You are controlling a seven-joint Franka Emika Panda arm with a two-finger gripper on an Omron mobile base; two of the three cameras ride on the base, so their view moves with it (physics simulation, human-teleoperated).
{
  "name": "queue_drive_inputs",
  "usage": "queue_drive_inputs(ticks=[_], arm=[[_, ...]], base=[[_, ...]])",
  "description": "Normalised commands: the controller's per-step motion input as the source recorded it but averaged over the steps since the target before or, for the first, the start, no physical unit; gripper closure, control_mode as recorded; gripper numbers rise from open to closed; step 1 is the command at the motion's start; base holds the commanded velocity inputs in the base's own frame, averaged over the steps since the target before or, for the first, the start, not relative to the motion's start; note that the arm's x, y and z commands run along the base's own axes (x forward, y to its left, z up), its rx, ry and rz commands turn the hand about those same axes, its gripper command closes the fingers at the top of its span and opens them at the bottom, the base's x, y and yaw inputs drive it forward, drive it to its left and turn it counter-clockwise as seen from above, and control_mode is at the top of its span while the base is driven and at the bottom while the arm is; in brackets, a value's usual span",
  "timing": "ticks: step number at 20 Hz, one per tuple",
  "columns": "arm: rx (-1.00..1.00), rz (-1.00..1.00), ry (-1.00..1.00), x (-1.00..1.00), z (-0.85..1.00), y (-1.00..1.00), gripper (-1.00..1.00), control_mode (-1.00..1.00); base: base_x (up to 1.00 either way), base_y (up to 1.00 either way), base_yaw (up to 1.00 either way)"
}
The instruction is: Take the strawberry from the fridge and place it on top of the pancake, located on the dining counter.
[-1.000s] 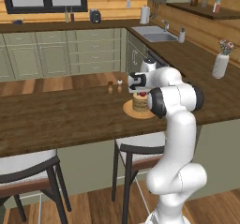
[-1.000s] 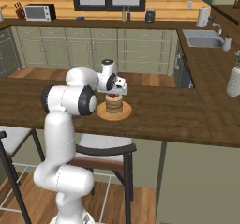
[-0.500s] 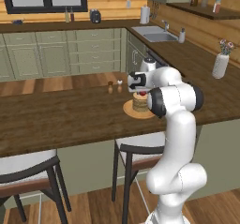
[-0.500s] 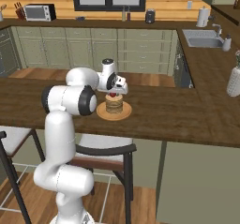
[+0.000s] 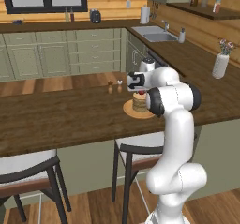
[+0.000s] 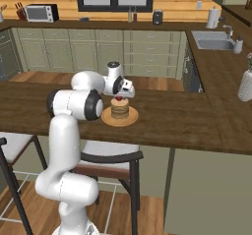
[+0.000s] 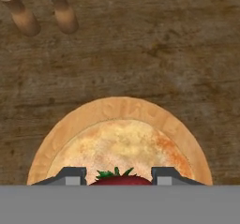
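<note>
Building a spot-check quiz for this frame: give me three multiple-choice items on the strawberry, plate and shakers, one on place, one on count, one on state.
1. Where is the strawberry?
A. on a fridge shelf
B. over the pancake, between the fingers
C. on the bare counter

2. How many small shakers stand beyond the plate?
A. two
B. four
C. none

3. What state is the gripper in?
A. wide open and empty
B. shut on the strawberry
C. shut on the plate rim

Answers: 1 B, the hand view shows the red fruit between the fingers, above the pancake stack. 2 A, a dark-topped and a white-topped one show at the top of the hand view. 3 B, the fingers flank the strawberry closely.
</note>
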Motion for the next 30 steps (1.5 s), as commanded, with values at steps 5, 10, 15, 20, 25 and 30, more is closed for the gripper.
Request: queue_drive_inputs(ticks=[5, 10, 15, 20, 25, 30], arm=[[0.00, 0.00, 0.00, -0.01, -0.31, 0.00, 1.00, -1.00], [0.00, 0.00, -0.01, -0.10, -0.10, 0.00, -1.00, -1.00], [0.00, 0.00, 0.00, -0.01, 0.00, 0.00, -1.00, -1.00], [0.00, 0.00, 0.00, -0.06, 0.02, 0.00, -1.00, -1.00], [-0.01, 0.00, 0.00, -0.45, 0.41, 0.00, -1.00, -1.00], [0.00, -0.01, -0.02, -0.97, 0.62, 0.01, -1.00, -1.00]], base=[[0.00, 0.00, 0.00], [0.00, 0.00, 0.00], [0.00, 0.00, 0.00], [0.00, 0.00, 0.00], [0.00, 0.00, 0.00], [0.00, 0.00, 0.00]])
